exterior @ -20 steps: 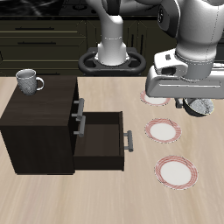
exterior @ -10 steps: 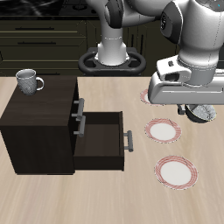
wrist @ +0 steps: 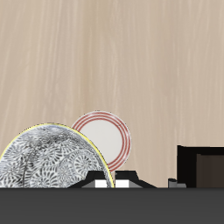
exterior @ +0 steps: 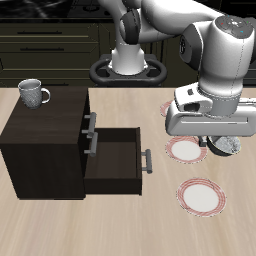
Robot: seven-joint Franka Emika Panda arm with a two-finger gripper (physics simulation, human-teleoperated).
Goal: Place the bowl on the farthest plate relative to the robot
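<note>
Here the bowl (wrist: 48, 157) hangs clamped between the fingers (wrist: 105, 181)

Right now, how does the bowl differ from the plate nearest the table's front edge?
The bowl is smaller and held in the air by the gripper; the plate is wider and lies flat on the table. The bowl is grey and speckled inside; the plate is white with a pink-red rim. Both are round.

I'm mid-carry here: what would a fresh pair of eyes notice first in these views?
First the bulky white-and-grey arm, its gripper carrying the small speckled grey-white bowl above the table beside the middle pink-rimmed white plate. Then the dark wooden cabinet with one drawer pulled open and a grey handled mug on top.
</note>
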